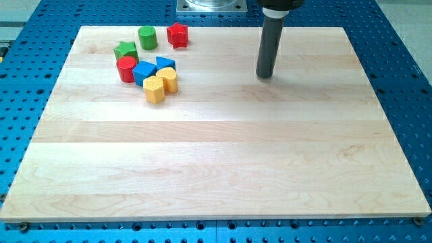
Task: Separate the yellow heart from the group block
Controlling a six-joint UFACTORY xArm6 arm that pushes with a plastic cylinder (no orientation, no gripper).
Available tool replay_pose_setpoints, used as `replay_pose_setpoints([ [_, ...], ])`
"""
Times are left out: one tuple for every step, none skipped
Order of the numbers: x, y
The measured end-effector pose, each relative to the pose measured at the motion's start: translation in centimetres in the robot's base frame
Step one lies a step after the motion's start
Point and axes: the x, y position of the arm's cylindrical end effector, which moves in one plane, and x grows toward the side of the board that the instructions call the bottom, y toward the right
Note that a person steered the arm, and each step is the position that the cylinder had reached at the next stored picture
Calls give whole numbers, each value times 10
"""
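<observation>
Yellow heart (168, 79), or what looks like one, near the table's (216, 175) top-left, touching a yellow hexagon (154, 89) below-left and a blue block (144, 72) leftward. Blue triangle (165, 64) just above; red cylinder (126, 69), green star (125, 50), green cylinder (148, 38), red block (177, 35) beyond. My tip (264, 75) well apart rightward. No claw: plain rod.

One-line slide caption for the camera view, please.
Dark rod's tip rests right of the cluster, apart from the yellow heart block touching a yellow hexagon block.
</observation>
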Motion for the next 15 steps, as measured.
replay_pose_setpoints([
  [1,0],
  [5,0],
  [8,1],
  [14,-4],
  [9,17],
  [-10,94],
  [-28,96],
  [-83,32],
  [-133,-45],
  [-147,-105],
  [-147,-146],
  [-148,-204],
  [-143,-241],
  [-140,-253],
  [-91,-236],
])
